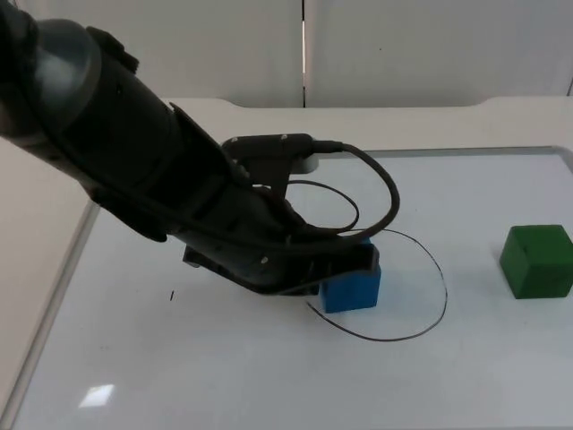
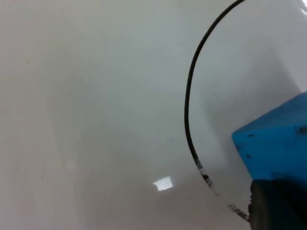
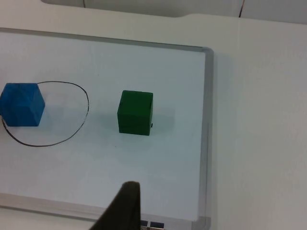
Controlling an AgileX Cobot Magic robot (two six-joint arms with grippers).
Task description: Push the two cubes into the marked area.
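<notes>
Two cubes, one drawn ring, one whiteboard, two arms. Blue cube (image 1: 353, 287) sits inside the black oval outline (image 1: 421, 333), toward the left; top view shows its left side touching the left gripper (image 1: 304, 273), which is low on the board just beside it. Gripper body blocks the fingers, so open or closed can't be told. In the left wrist view the blue cube (image 2: 278, 143) shows one corner edge toward the camera, right next to the curved line (image 2: 188, 103). Green cube (image 1: 537, 261) stands well apart, outside the ring, toward the board's right frame, with bare board between it and the outline. It is roughly square-on to the board edges; the blue one looks slightly turned, hard to be sure. Cubes have no long axis. Whiteboard (image 1: 224, 376) has open room along the near side. Right gripper (image 3: 125, 211) waits off the board's edge, green cube (image 3: 135, 112) ahead of it, blue cube (image 3: 21, 104) beyond; its finger state can't be told.
</notes>
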